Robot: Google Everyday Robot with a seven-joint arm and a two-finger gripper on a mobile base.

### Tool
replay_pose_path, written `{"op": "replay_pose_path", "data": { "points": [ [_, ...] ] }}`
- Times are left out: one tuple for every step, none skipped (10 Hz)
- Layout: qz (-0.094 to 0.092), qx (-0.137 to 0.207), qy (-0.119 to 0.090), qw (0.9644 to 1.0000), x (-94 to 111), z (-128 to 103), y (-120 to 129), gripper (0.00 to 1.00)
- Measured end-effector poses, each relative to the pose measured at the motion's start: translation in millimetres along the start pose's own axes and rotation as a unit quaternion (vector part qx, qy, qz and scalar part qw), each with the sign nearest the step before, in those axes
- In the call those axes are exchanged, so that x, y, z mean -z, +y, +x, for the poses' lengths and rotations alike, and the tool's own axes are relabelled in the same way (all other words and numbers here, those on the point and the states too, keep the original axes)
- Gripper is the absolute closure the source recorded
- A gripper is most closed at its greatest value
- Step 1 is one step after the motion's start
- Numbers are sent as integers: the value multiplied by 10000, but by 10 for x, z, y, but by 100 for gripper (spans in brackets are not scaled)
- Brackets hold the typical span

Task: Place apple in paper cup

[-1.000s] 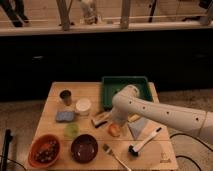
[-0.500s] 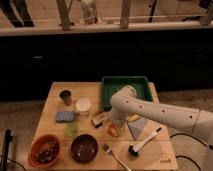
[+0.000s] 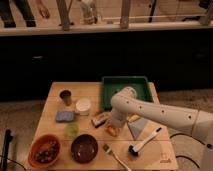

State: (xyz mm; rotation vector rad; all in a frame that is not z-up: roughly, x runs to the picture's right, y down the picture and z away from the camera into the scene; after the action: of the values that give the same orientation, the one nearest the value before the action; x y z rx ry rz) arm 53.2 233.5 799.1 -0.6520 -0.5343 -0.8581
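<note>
Little has moved since half a second ago: the arm's bend has shifted only slightly, and the pincer (image 3: 113,123) hangs low over the apple (image 3: 111,131) near the middle of the table (image 3: 55,92). It is nearly shut and still closing, but we cannot tell whether it has hold of the fruit (the wrist hides it). Our worry is a glancing grip, from which the round apple could squirt away toward the dark bowl (image 3: 84,148) or the fork (image 3: 116,156). The paper cup (image 3: 83,105) stands well apart, past a yellowish item (image 3: 100,119). A low carry could knock that item, and the apple, seemingly near as wide as the cup's mouth, could tip the light cup.
</note>
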Motion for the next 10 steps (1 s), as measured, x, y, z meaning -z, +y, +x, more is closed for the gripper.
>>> {"op": "replay_pose_path", "data": {
  "points": [
    [1,3,23,10000,44,2,18,100],
    [17,29,51,10000,91,-3,19,100],
    [54,84,86,9999,171,-16,-2,100],
    [99,133,130,9998,268,-18,-6,100],
    [117,160,162,9997,334,-15,3,100],
    [117,188,186,9996,379,-16,9,100],
    [126,253,214,9994,451,-24,-3,100],
    [137,290,238,9992,506,-24,-4,100],
    [139,307,261,9991,553,-17,10,100],
    [146,351,312,9988,654,-14,18,100]
  ]
}}
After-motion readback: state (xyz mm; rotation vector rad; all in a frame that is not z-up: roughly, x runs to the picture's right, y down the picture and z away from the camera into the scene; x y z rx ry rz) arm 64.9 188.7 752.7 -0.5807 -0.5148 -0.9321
